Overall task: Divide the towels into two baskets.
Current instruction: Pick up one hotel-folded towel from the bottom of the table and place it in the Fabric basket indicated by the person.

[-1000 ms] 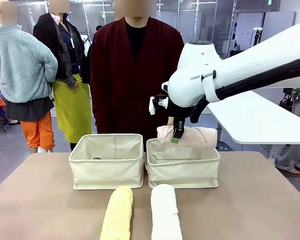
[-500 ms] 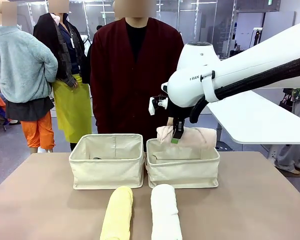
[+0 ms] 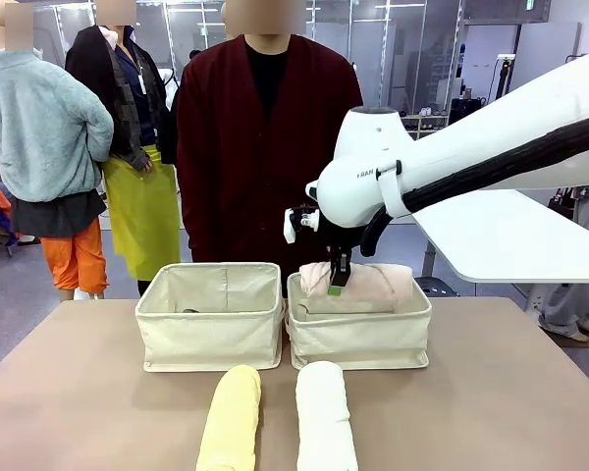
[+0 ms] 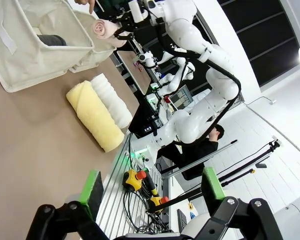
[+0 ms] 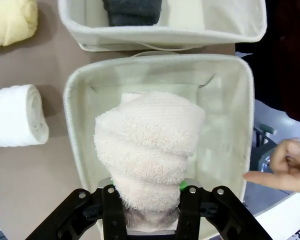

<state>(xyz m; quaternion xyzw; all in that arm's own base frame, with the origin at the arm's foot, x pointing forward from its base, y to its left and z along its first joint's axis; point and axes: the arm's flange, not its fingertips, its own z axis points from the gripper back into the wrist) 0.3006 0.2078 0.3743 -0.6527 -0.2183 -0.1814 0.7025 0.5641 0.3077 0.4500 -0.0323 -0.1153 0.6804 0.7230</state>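
From the front, the right gripper [image 3: 336,279] is closed tight on one end of the pink towel [image 3: 368,285]. The roll lies across the top of the right basket [image 3: 358,341], partly down inside it. The left basket [image 3: 208,339] sits just beside it. The yellow towel [image 3: 231,422] and the white towel [image 3: 324,422] lie side by side on the table [image 3: 79,412], in front of the baskets. A person [image 3: 265,147] stands behind the baskets.

In the left wrist view, the left gripper [image 4: 152,186] hangs above the table edge with its fingers wide apart and nothing between them. Far off are the yellow towel [image 4: 95,115] and white towel [image 4: 112,100] (they touch each other), and the grey towel [image 4: 52,40] inside the left basket [image 4: 20,50].

In the right wrist view, the right gripper [image 5: 151,195] squeezes the pink towel [image 5: 150,140] over the right basket [image 5: 72,125]. The grey towel [image 5: 132,12] lies in the left basket [image 5: 160,39]. A hand [image 5: 290,165] of the person is near the basket's side.
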